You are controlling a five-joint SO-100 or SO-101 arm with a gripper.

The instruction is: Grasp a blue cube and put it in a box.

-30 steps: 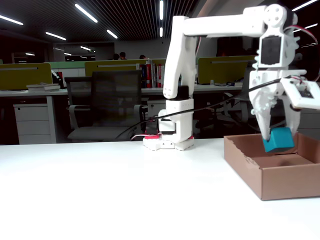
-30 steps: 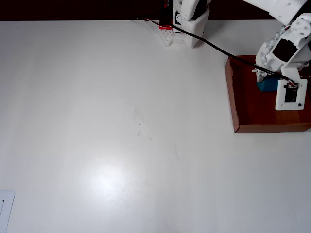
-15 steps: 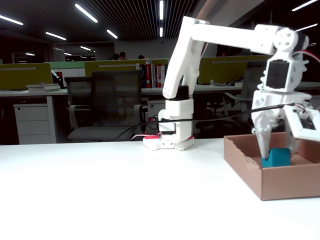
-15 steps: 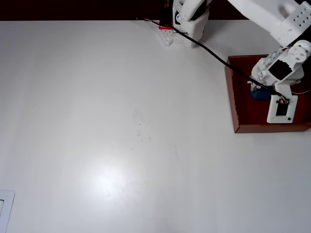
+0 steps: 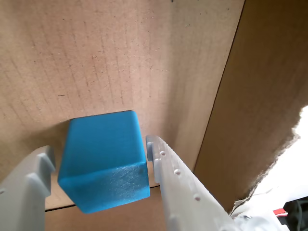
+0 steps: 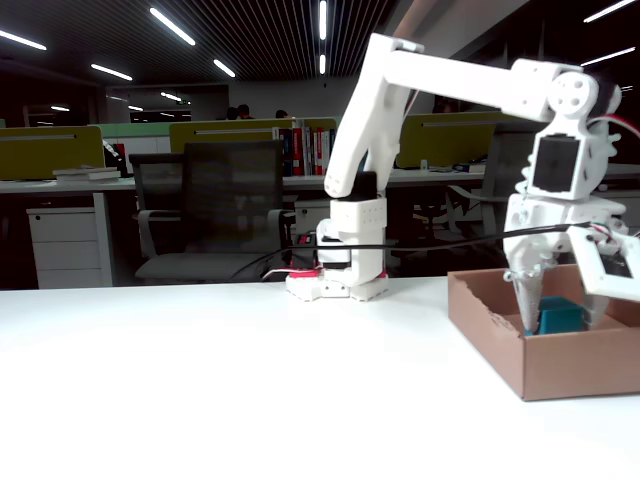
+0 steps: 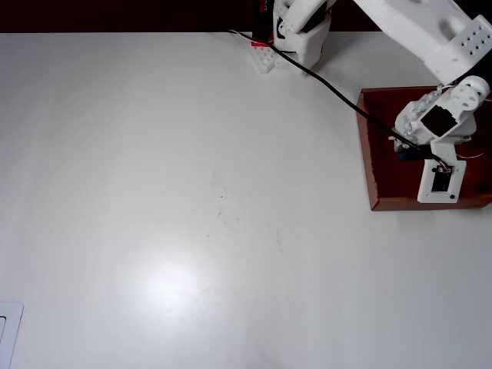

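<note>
Blue cube [image 5: 103,161] sat between my fingers [image 5: 98,168] in the wrist view, left one [image 5: 29,187] and right one [image 5: 178,187] flanking it. I saw a sliver of gap on both sides, so I read them as slightly spread, not pinching; the cube looked to rest on the floor of the box [image 5: 120,62], a bit tilted, but contact underneath was hidden.

Fixed view agreed: cube [image 6: 562,318] was low inside the box [image 6: 580,365], just behind the near wall, fingertips down beside it [image 6: 545,315]. Overhead showed only a scrap of blue [image 7: 405,154] under the wrist, inside the box's left wall [image 7: 367,154].

My judgement: placement was essentially done, release was the step in hand. I wanted to spread wider before lifting, then retract straight up so neither finger dragged the cube or clipped the wall. The ragged torn edge [image 5: 269,163] was close on the right; I kept clear of it. White surface [image 7: 192,192] outside was bare.
</note>
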